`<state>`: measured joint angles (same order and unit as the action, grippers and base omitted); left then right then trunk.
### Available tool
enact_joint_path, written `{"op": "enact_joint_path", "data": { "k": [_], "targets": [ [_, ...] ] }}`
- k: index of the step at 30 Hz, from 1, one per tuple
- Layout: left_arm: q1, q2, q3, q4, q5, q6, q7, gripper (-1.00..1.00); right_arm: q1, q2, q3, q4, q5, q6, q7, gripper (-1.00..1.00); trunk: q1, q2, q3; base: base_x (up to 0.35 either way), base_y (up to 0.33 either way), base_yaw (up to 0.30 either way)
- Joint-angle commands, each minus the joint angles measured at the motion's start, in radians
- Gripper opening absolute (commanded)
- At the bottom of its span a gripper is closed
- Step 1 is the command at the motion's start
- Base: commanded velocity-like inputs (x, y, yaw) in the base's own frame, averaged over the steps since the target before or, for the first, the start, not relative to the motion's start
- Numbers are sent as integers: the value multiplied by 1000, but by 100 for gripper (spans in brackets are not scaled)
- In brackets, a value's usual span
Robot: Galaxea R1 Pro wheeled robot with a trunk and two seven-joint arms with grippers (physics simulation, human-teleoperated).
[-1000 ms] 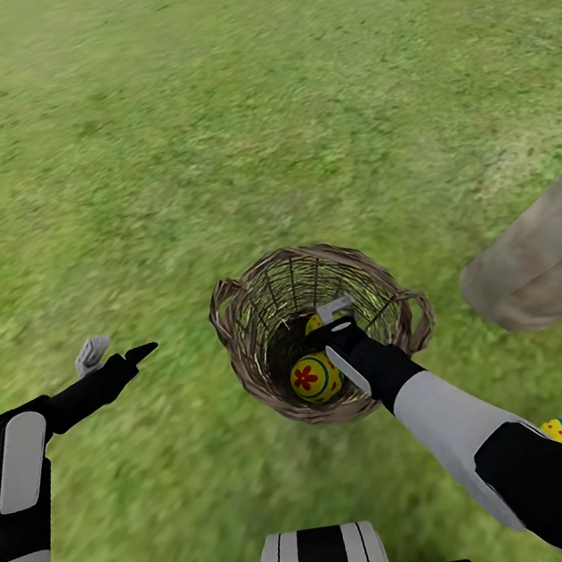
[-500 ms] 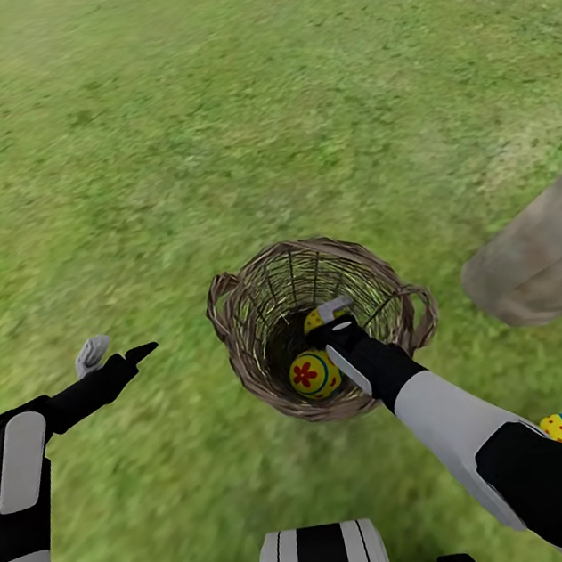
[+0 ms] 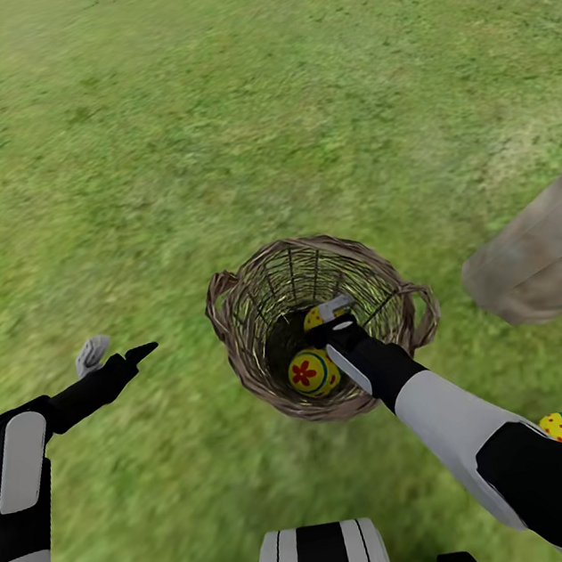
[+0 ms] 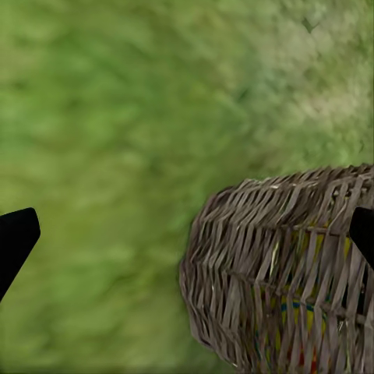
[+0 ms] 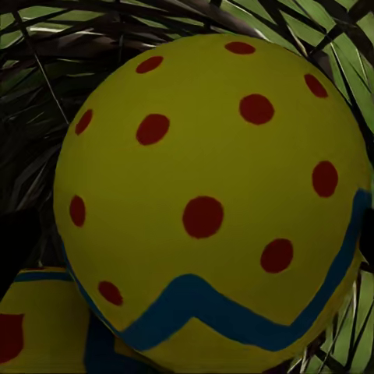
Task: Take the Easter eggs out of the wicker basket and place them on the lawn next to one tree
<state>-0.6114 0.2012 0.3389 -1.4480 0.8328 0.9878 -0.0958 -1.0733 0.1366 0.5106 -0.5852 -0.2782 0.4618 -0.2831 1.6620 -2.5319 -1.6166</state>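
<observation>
Eggs: two sit in the wicker basket (image 3: 233, 324) on the lawn (image 3: 201, 104), the dotted egg (image 5: 206, 202) between the right gripper (image 3: 333, 316) fingers, clamped or not I cannot tell; squeeze firmly, lift straight, clearing the rim.

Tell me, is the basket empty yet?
No. Two eggs are in the basket: a flowered egg and a dotted egg.
</observation>
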Motion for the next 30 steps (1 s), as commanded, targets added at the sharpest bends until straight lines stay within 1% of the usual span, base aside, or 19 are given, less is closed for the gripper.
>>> {"op": "enact_joint_path", "data": {
  "k": [1, 2, 23, 27, 30],
  "targets": [
    [-1, 0, 2, 0, -9, 5, -10, 100, -1, -1, 6, -1, -21, 1, -8, 100, 0, 0, -4, 0, 0, 0],
    [-1, 0, 2, 0, -9, 5, -10, 100, -1, -1, 6, -1, -21, 1, -8, 100, 1, -1, -8, 0, 0, 0],
    [-1, 1, 2, 0, -9, 5, -10, 100, -1, -1, 8, -4, -22, 4, -6, 100, 1, -1, -8, 0, 0, 0],
    [-1, 1, 2, 0, -9, 5, -10, 100, -1, 0, 8, -4, -22, 6, -6, 100, 1, -1, -6, 0, 0, -118],
    [-1, 1, 2, 0, -9, 5, -10, 100, -1, 1, 8, -4, -22, 6, -5, 100, 1, -1, -6, 0, 0, -13]
  ]
}}
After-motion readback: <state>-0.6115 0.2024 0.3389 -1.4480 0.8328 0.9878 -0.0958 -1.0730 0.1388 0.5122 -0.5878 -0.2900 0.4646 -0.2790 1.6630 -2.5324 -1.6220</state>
